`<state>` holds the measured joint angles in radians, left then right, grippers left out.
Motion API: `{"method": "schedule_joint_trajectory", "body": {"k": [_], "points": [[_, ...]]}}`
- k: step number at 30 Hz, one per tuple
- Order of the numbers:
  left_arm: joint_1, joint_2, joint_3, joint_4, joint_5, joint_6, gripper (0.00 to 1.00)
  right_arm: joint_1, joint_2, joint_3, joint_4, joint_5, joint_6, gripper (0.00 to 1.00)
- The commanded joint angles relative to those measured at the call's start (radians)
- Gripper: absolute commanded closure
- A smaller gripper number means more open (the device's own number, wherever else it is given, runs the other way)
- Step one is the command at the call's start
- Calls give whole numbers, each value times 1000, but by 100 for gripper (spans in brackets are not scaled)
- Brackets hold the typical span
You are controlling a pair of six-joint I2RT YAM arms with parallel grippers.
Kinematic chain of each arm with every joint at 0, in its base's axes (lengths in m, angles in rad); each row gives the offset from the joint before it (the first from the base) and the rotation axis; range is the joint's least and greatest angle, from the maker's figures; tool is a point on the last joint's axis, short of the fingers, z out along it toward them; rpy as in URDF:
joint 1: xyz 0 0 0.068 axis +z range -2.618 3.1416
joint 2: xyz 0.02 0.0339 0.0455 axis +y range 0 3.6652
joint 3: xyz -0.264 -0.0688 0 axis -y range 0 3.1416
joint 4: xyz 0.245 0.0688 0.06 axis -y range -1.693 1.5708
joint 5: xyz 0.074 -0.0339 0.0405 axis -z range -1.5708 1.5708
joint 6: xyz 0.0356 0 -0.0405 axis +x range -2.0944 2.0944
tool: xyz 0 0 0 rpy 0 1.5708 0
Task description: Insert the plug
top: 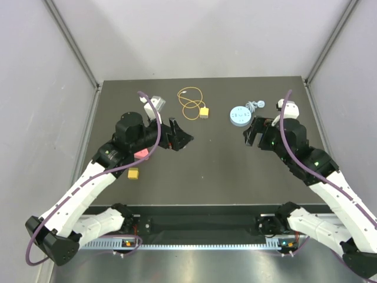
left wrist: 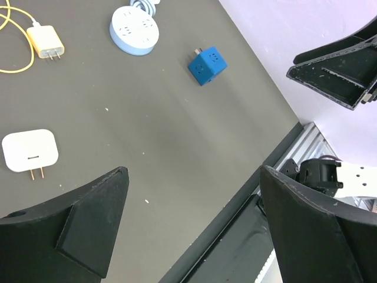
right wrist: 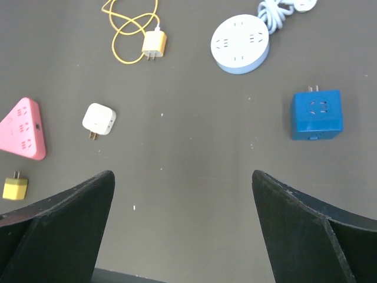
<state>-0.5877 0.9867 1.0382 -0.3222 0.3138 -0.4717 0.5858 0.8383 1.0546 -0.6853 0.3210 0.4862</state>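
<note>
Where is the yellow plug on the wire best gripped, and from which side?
Probably grip the plug by its squarish body, from above, across the two side faces. It lies flat, prongs toward the arms, wire leaving the far end; keep both ends free.

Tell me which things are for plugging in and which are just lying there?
For the job:
wired yellow plug
round socket, probably

Just lying about:
white charger
blue cube
pink triangle
yellow block
</note>
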Motion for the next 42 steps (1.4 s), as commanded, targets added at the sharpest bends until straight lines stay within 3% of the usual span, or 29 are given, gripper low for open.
{"method": "schedule_joint_trajectory", "body": {"k": [1, 7, 11, 16, 23, 29, 36, 42], "points": [[2, -6, 30, 18, -31, 12, 4, -9, -19, 4, 1, 76, 25, 0], [2, 27, 13, -17, -79, 16, 4, -7, 31, -30, -22, 285, -7, 0], [0, 72, -29, 44, -44, -21, 3, -56, 253, 40, -10, 415, -96, 0], [2, 113, -59, 86, 61, -50, 4, -112, 497, 156, -20, 420, -143, 0], [0, 110, -84, 89, 97, -25, 2, -300, 714, 182, -20, 224, -224, 0], [-1, 93, -96, 81, 56, 30, 2, -421, 800, 177, 10, 72, -323, 0], [-1, 93, -171, 225, 163, -16, 2, -428, 846, 151, 67, 0, -380, 2], [-1, 176, -84, 132, 229, -5, 2, -434, 907, 153, 79, -7, -399, 4]]}}
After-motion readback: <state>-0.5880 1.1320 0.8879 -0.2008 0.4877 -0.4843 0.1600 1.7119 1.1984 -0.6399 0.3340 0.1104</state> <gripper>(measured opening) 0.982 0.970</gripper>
